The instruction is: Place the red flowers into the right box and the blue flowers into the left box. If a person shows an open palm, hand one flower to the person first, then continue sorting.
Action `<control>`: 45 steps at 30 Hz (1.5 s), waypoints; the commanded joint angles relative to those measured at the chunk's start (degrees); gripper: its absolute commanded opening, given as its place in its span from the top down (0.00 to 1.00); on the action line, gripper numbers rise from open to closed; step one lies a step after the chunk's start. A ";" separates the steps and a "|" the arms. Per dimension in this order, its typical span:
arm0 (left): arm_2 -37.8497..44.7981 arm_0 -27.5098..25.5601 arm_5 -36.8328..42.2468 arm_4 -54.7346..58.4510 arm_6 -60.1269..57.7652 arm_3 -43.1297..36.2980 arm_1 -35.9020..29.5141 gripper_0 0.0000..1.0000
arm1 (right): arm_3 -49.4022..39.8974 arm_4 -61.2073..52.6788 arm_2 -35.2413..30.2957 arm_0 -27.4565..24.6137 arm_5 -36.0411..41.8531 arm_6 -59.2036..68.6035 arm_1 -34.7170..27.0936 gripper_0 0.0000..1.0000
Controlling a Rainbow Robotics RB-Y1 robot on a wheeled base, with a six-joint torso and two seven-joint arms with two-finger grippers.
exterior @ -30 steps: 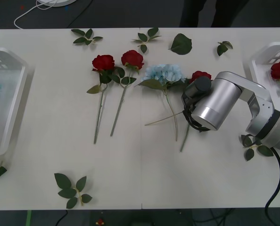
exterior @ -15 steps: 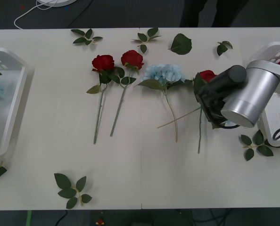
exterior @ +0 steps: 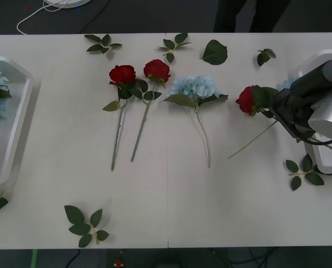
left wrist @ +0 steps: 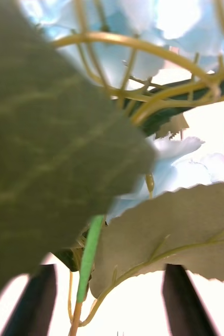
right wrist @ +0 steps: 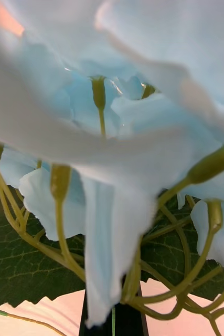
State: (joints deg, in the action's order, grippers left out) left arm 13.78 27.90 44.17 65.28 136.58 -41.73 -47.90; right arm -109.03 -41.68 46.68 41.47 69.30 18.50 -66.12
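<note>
We saw a pale blue flower (exterior: pixel 246 100) on its thin stem held at our right gripper (exterior: pixel 281 111) beside the right box (exterior: pixel 318 60), its jaws' gap hidden behind leaves.

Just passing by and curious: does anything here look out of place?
Loose leaf sprigs lie scattered over the table, off any stem. The right gripper holds a blue flower; the left gripper hangs open over blue flowers.
</note>
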 commanded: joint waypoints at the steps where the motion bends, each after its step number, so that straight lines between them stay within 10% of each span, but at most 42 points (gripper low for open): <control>1: 0.02 -1.45 -0.75 0.55 -0.96 -0.46 -0.18 0.00 | -0.92 0.02 -1.59 2.21 -0.93 -1.98 -1.73 0.96; 4: 0.11 -1.36 -0.75 0.55 -0.87 -0.46 -0.18 0.00 | -0.92 -0.07 -1.59 2.12 -2.07 -1.71 -1.64 0.10; 5: 0.11 -1.36 -0.75 0.64 -0.96 -0.46 -0.18 0.00 | -0.92 -0.07 -1.59 2.12 -2.07 -1.63 -1.47 0.00; 28: 0.20 -1.27 -0.75 2.05 -0.61 -0.81 -0.18 0.00 | -3.47 -3.32 -1.41 0.01 0.39 -5.67 -6.39 0.00; 45: 0.20 -1.27 -0.75 2.05 -0.61 -0.81 -0.18 0.00 | 8.05 6.61 -0.10 -3.59 -3.39 -15.86 1.08 0.00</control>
State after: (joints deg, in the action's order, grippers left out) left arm 13.78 27.63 44.16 66.75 136.58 -41.73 -47.87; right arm -102.21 -37.57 46.68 38.45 67.00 5.98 -67.11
